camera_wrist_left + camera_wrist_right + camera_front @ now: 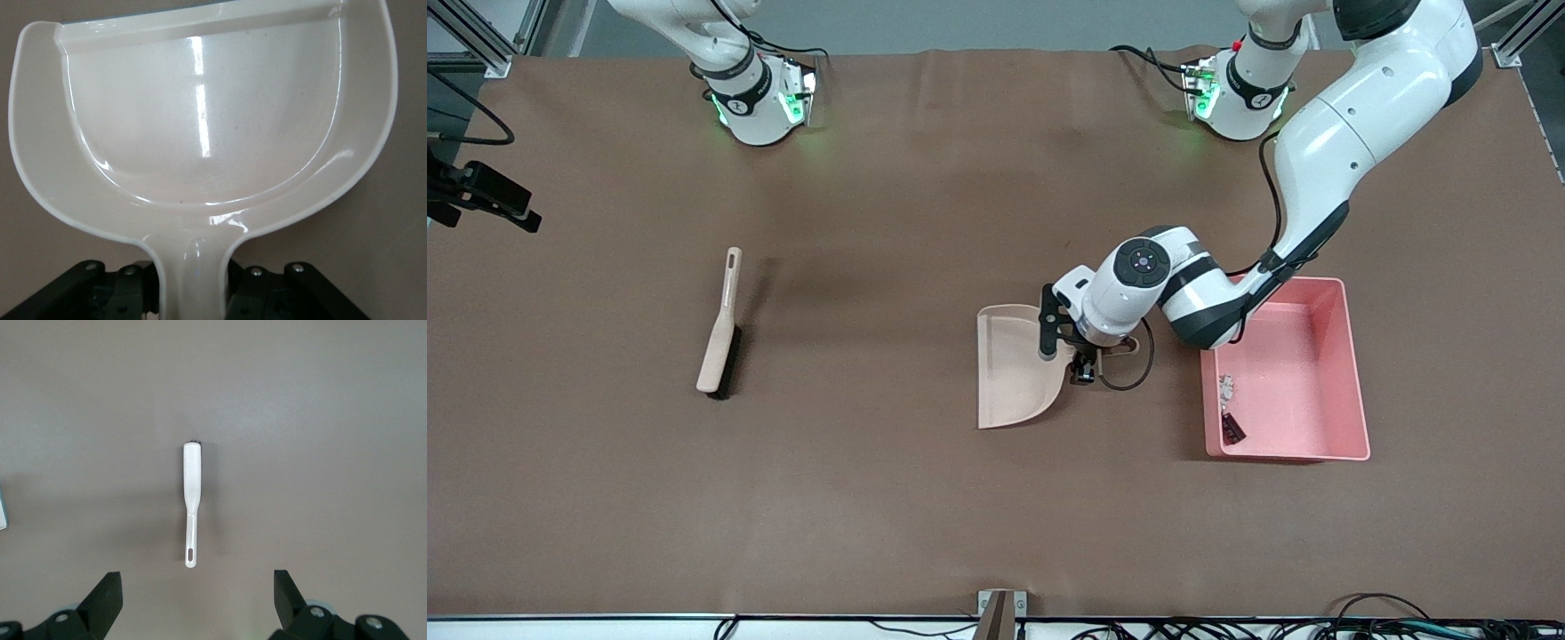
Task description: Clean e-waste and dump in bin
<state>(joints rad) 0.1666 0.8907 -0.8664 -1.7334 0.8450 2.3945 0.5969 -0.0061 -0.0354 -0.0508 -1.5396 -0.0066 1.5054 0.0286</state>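
Note:
The pink bin [1347, 356] stands toward the left arm's end of the table. The two e-waste pieces lie in it by the wall nearest the dustpan: the white one [1227, 385] and the dark maroon one [1233, 428]. The beige dustpan [1014, 364] lies flat on the table beside the bin and is empty in the left wrist view [200, 113]. My left gripper [1083, 364] is shut on the dustpan's handle [193, 280], with a finger on each side. My right gripper [197, 587] is open and empty, high over the table, and the front view shows it at the left edge.
A beige hand brush [720, 333] with dark bristles lies toward the right arm's end of the table; it also shows in the right wrist view [191, 500]. My black right gripper [480, 197] sticks in at that end's edge.

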